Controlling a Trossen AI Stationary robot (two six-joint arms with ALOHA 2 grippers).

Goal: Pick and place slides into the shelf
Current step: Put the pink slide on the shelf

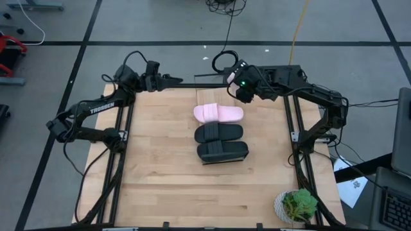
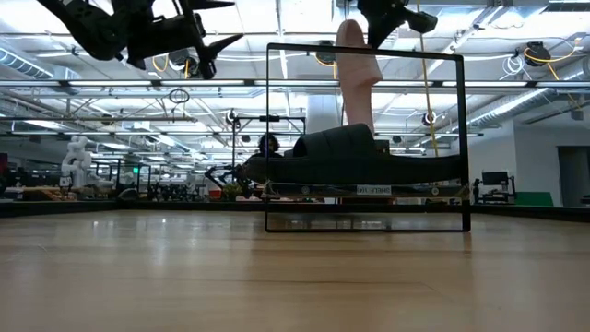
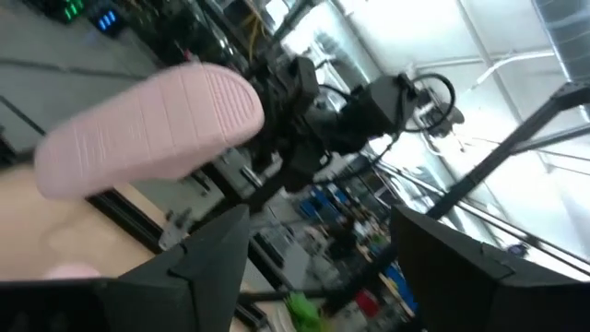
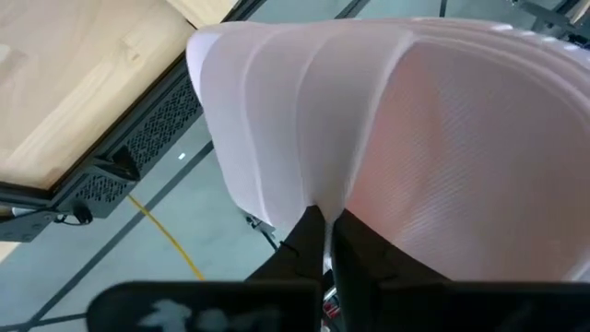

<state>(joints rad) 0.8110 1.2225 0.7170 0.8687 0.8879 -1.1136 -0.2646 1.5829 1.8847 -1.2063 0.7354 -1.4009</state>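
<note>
Right gripper (image 1: 232, 76) is clenched on a pink slide (image 2: 356, 74), hanging it high over the shelf's (image 2: 367, 192) far end. Three slides sit shelved. My worry: a thin edge grip, so it may slip or catch the rail. Left gripper (image 1: 172, 79) released, waiting far left.

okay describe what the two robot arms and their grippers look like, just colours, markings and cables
Both are dark, near-black jointed arms. The left arm carries white TROSSEN lettering along one link, and its left gripper ends in two pointed black fingers. The right arm shows a small green light near its wrist, by the right gripper. Black cables loop around both arms.
</note>
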